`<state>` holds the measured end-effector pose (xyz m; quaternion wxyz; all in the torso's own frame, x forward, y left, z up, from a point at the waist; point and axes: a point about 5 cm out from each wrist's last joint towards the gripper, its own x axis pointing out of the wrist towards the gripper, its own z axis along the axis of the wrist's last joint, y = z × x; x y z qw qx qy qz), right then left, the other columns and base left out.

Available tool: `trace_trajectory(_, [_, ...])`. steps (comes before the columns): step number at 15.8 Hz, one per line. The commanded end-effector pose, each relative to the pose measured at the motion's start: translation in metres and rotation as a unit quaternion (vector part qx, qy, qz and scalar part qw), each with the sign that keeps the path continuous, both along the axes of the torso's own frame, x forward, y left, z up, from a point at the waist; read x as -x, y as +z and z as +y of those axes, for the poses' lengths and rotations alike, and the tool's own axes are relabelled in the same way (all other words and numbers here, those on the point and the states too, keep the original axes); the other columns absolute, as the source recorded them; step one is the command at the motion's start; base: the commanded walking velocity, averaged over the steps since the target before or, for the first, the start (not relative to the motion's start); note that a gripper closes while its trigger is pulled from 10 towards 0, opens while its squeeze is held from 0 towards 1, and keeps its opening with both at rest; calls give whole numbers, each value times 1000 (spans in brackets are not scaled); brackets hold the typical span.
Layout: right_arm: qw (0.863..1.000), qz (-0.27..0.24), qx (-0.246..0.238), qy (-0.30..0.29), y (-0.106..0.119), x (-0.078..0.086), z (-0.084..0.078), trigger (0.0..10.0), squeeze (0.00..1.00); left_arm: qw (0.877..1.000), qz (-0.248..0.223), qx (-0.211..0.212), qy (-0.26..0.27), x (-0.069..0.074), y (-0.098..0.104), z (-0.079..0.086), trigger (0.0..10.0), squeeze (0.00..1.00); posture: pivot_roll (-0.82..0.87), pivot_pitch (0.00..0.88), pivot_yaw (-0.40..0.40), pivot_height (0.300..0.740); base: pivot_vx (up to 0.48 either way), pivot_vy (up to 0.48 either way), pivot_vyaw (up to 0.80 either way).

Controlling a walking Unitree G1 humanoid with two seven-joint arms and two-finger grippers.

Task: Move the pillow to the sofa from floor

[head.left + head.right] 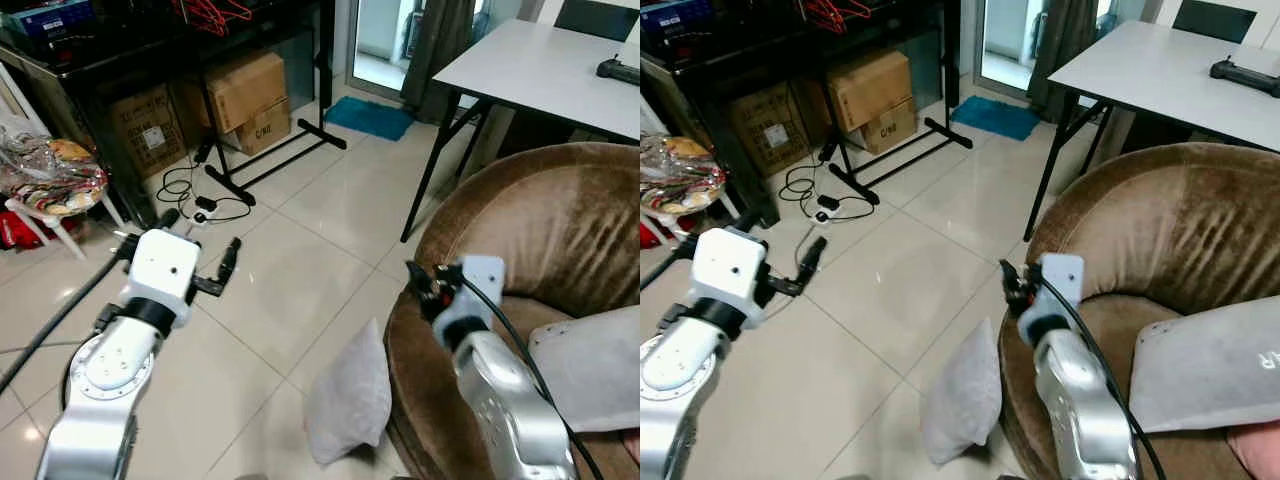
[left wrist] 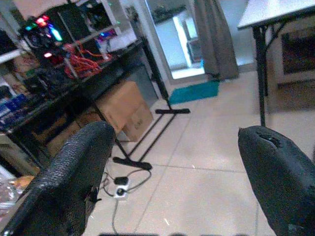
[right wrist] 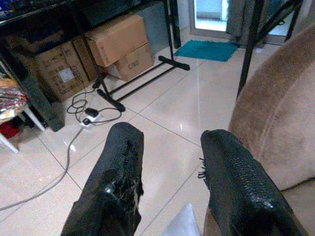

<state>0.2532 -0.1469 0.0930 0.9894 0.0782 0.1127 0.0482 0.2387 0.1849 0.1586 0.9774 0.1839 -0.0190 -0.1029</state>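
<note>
A grey pillow [image 1: 350,400] stands on edge on the tiled floor, leaning against the front of the round brown sofa [image 1: 540,230]. Its corner [image 3: 184,222] peeks in below the right wrist view's fingers. My right gripper [image 1: 418,280] hovers above the pillow at the sofa's edge, open, with nothing between its fingers [image 3: 118,167]. Further left, my left gripper [image 1: 200,240] is held over bare floor, away from the pillow, and its fingers [image 2: 78,167] are spread wide. A second grey pillow [image 1: 1210,365] lies on the sofa seat.
A white table [image 1: 550,70] stands behind the sofa. Cardboard boxes [image 1: 245,95], a black stand's legs [image 1: 270,165] and a power strip with cables [image 1: 205,205] lie ahead on the left. A teal mat [image 1: 368,117] is by the door. A loaded chair [image 1: 50,180] sits far left.
</note>
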Motion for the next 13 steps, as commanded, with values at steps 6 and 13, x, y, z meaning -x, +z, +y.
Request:
trace_trajectory(6, [998, -20, 66, -13, 42, 19, -33, 10000, 0, 1000, -13, 19, 9, -4, -6, -4, 10000, 0, -125, 0, 5, 740, 0, 0, 0])
trace_trajectory(13, [1000, 2, -4, -14, 17, 5, -19, 10000, 0, 999, -19, 14, 32, 2, -11, -3, 10000, 0, 0, 0, -67, 740, 0, 0, 0])
